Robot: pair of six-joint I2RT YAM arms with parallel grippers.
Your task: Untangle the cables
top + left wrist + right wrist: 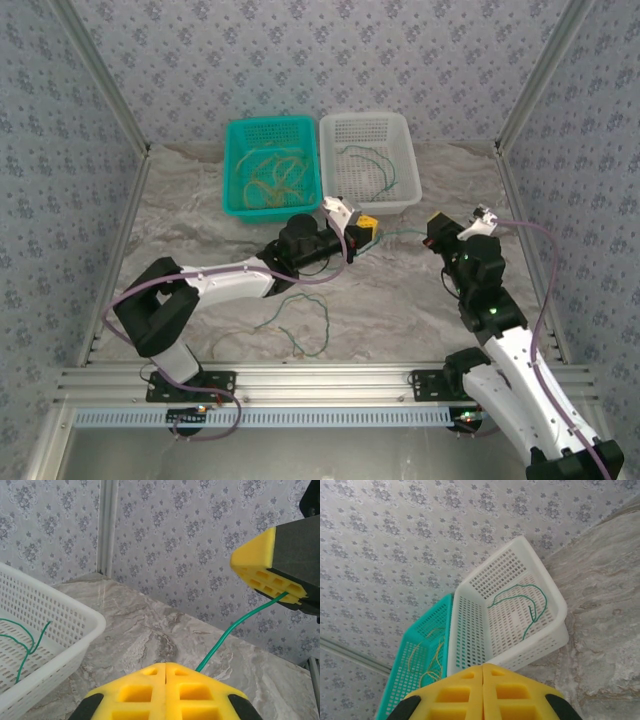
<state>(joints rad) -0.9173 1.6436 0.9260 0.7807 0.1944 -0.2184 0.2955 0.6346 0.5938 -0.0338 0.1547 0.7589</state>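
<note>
The left gripper (165, 675) has its yellow pads pressed together. A green wire (235, 625) comes out just beside the seam, so I judge it is clamped on that wire. The wire runs almost straight, above the marble table (420, 300), to the right gripper (482, 675). Its pads are also together and pinch the other end.

Near the left arm a second green wire (300, 325) lies loose on the table. Behind the grippers, a white basket (75, 630) holds a third green wire (530, 605). The teal basket (236, 135) beside it holds the yellowish wires (270, 175), curled in a bunch.

To do this step well, I think the left arm should hold the wire but not pull harder. The right gripper should open now, away from the white basket, and soon close again for a new grip.
</note>
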